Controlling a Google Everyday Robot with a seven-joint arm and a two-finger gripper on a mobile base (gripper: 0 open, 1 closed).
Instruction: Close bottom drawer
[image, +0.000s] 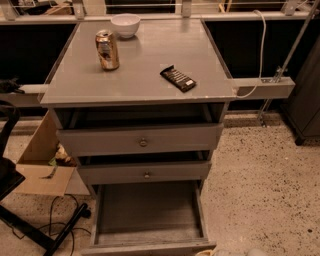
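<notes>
While agape, plank-floored drawer (150, 212); claw (253, 252) beside.

I am reading no words, brand or number anywhere here. The can (107, 49) standing on the cabinet top (150, 70) is showing a gold and reddish label, but its lettering is not coming through. The dark snack bar (178, 78) lying near it is carrying pale marks along its wrapper, and I am failing to make them out as letters. My gripper (260, 253) seems to be barely peeking in at the lower edge, just right of the bottom drawer (150, 212) front, as a pale shape without legible marking.
</notes>
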